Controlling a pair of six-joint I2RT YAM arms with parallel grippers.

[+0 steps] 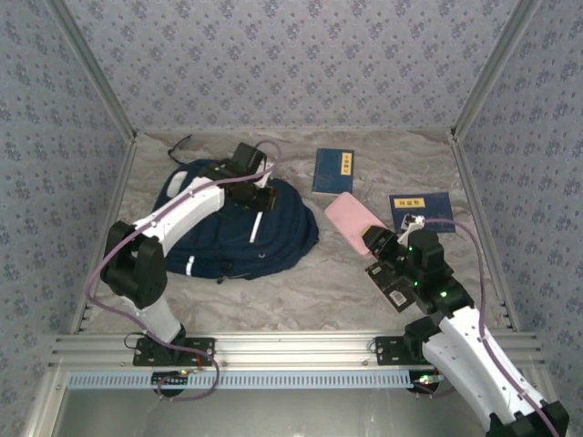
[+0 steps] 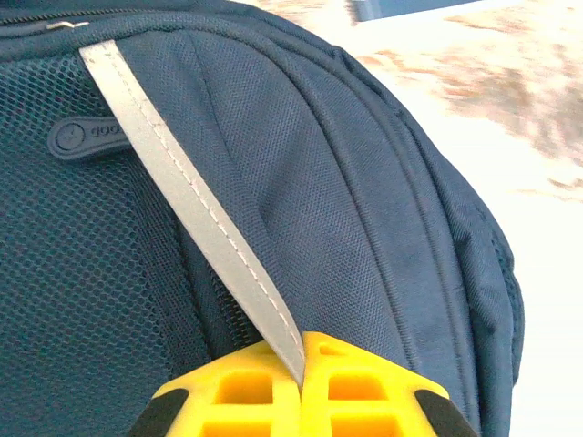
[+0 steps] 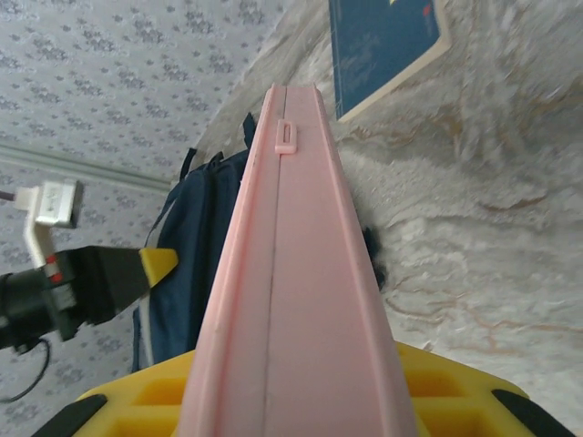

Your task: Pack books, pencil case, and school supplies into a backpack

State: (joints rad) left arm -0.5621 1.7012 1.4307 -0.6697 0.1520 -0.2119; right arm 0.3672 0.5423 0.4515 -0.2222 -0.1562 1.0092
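My left gripper (image 2: 301, 387) is pinched shut on the backpack's (image 2: 383, 182) reflective stripe (image 2: 196, 205), my right gripper (image 3: 291, 405) holds the pink pencil case (image 3: 291, 255); next, I judge, lifting the fabric open.

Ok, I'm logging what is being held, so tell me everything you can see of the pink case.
The pink case is a long, slim, smooth box that looks like plastic. It is closed, with a seam running along its narrow side and a small clasp near the far end. The right tool grips its near end, and its far end reaches toward the backpack. I cannot tell whether it touches the table.
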